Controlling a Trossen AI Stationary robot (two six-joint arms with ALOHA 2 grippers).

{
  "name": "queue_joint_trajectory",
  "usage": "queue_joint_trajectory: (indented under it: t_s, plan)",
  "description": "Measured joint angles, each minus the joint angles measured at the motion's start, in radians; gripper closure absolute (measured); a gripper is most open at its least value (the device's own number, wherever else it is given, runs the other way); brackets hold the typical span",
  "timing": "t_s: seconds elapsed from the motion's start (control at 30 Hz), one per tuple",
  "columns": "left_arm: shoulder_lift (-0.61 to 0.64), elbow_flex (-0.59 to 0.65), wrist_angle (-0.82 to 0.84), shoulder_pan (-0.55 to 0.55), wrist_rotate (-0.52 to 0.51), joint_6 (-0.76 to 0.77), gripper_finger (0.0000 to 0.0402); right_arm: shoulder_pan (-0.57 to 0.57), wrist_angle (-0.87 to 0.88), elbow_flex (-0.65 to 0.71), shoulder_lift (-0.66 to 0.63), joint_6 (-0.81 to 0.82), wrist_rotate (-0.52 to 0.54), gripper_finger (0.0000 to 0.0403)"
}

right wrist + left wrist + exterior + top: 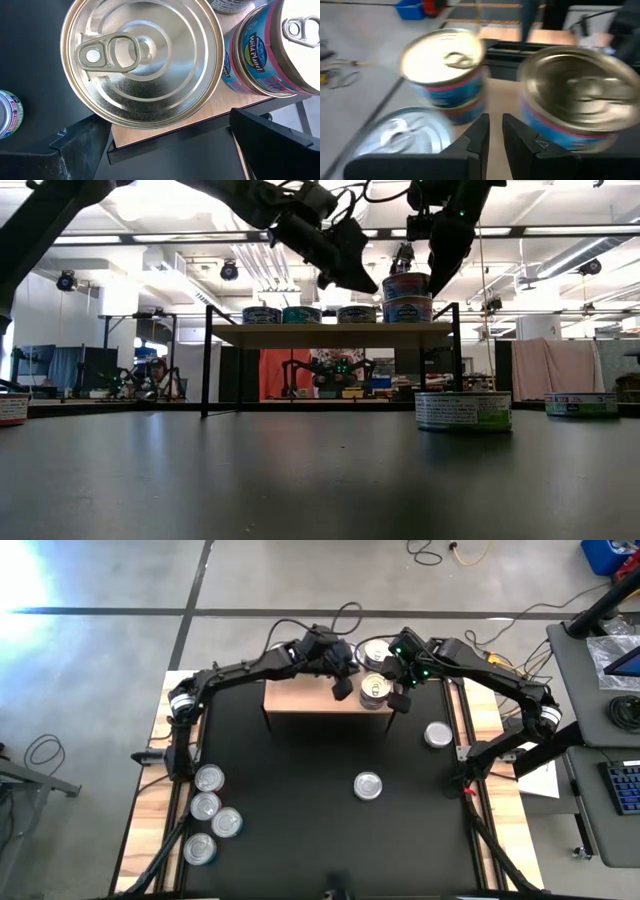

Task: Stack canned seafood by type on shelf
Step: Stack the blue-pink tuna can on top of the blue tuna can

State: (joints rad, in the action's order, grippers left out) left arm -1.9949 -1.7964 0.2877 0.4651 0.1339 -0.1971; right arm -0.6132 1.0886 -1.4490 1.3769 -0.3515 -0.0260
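The shelf (305, 698) has a light wood top on black legs and stands at the far middle of the black mat. Tins stand along its top (301, 315). A two-tin stack (406, 298) with a gold top (142, 60) stands at its right end, and another blue-labelled stack (270, 50) just behind it. My right gripper (167, 125) hangs open over that gold-topped stack (375, 690), one finger to each side, touching nothing that shows. My left gripper (495, 132) is shut on nothing and hovers above the shelf (343, 683), just left of the stack.
Several silver-topped tins (209, 777) lie in a group at the mat's near left. One tin (369, 785) sits in the middle and one (438, 734) toward the right. Cables and a desk with a keyboard (625, 785) lie beyond the table's right edge.
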Motion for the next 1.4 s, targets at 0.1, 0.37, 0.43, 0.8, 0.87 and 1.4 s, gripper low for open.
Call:
queue_joint_trajectory:
  t_s: [0.1, 0.37, 0.43, 0.8, 0.87, 1.4]
  plan:
    - [-0.004, 0.006, -0.033, 0.008, -0.020, 0.000, 0.0363, 0.000, -0.001, 0.000, 0.000, -0.005, -0.001, 0.0007]
    - [-0.043, 0.009, -0.034, -0.012, -0.014, 0.006, 0.0363, 0.000, -0.005, 0.000, 0.000, -0.007, -0.002, 0.0007]
    - [-0.043, 0.009, -0.026, -0.022, -0.013, 0.015, 0.0363, 0.000, -0.004, 0.000, 0.000, -0.008, 0.000, 0.0007]
    - [-0.009, 0.009, 0.052, -0.074, -0.019, 0.060, 0.0363, 0.000, 0.006, 0.000, -0.008, -0.092, 0.109, 0.0007]
    - [0.001, 0.009, 0.073, -0.085, -0.020, 0.060, 0.0363, -0.001, 0.001, 0.000, -0.008, -0.107, 0.128, 0.0007]
    - [0.051, 0.008, 0.180, -0.106, -0.028, 0.054, 0.0363, -0.002, -0.023, -0.012, -0.008, -0.103, 0.186, 0.0007]
